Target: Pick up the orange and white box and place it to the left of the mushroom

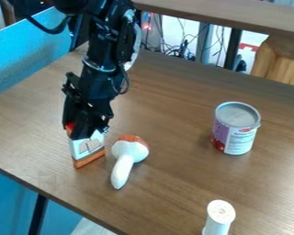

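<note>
The tool (83, 130) pinches a white-and-orange box (88, 148) — just beside it, a mushroom-shaped object (128, 156) lies on the counter (168, 193).

The can (238, 133) has a purple, white and red label.

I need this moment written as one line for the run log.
gripper: at orange-and-white box | beside box: mushroom-shaped object | view right: can | view bottom: white cylinder

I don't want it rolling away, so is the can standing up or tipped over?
Standing up. The can sits on its bottom, with its round grey top facing up.
</note>
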You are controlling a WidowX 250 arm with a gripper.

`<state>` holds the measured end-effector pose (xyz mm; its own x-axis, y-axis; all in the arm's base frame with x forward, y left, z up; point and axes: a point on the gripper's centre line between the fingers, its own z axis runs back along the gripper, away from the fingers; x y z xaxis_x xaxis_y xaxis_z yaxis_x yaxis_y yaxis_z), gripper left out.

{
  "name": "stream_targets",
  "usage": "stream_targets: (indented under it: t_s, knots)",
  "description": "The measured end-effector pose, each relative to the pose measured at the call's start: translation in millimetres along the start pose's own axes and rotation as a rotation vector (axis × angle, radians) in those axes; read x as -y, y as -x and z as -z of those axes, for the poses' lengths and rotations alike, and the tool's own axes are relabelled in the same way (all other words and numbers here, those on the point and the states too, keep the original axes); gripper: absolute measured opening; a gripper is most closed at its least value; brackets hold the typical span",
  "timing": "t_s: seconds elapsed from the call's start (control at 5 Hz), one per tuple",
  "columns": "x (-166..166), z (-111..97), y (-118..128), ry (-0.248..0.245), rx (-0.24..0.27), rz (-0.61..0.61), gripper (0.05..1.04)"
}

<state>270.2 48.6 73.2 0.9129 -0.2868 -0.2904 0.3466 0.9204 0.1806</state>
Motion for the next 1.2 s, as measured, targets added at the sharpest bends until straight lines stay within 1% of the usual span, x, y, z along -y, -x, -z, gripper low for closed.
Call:
stream_targets:
  t_s: [0.2,0.4,0.6,1.0,1.2]
  knots:
    - [0,14,0,0.039,-0.043,-0.001,0.772]
    - [-3,10,4,0.106,-0.031,-0.021,0.995]
    - [-4,-11,9,0.115,0.029,-0.021,1.004]
    - [-11,-32,16,0.087,0.105,-0.039,1.001]
    - [-11,-50,14,0.105,0.171,-0.028,1.001]
